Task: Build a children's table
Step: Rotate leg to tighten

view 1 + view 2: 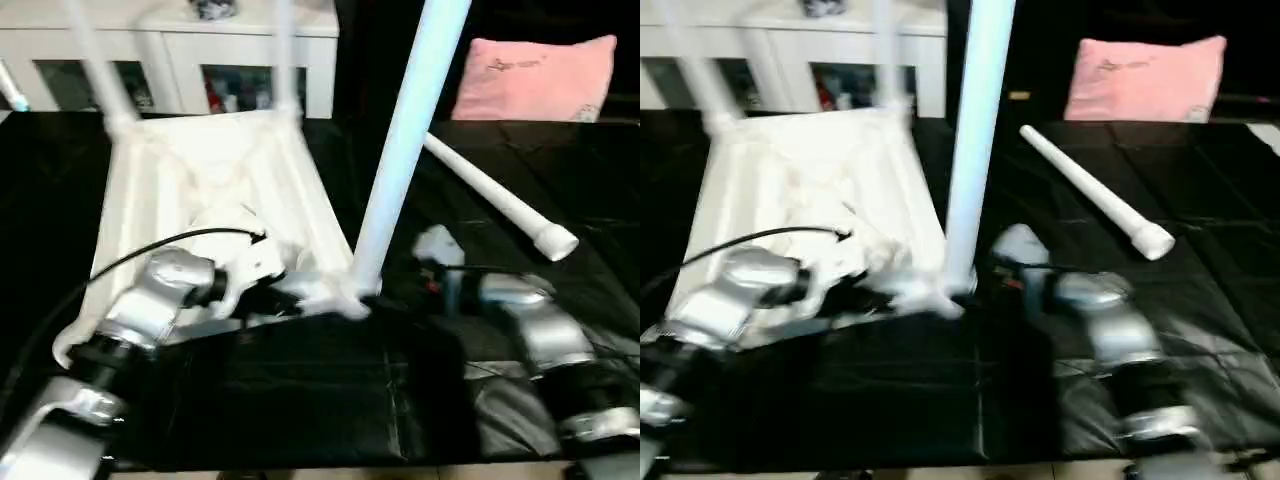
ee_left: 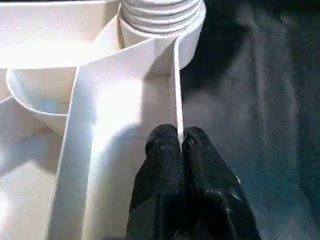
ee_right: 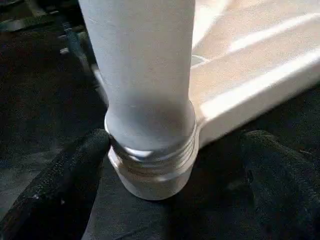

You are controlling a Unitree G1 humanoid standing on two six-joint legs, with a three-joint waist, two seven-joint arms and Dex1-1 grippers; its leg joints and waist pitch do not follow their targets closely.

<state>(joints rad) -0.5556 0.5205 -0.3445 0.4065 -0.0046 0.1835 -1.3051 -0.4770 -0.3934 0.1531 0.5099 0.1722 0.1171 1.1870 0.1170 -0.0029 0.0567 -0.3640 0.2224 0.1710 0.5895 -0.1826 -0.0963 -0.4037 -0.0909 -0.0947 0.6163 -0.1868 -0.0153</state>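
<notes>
Your left gripper is pinched shut on a thin upright rib of the tabletop, fingertips pressed together on the rib's edge just short of the corner socket. Your right gripper stands wide, one finger touching the threaded base of the near leg, the other finger well clear of it, so it holds nothing. That leg stands upright in the tabletop's near right corner socket, threads partly showing above the socket rim. The tabletop lies underside up on the black mat, with two more legs rising from its far corners. The fourth leg lies loose on the mat to your right, apart from everything. Open mat lies in front of the near edge and around the loose leg; a white cabinet and a pink cushion border the far side.
</notes>
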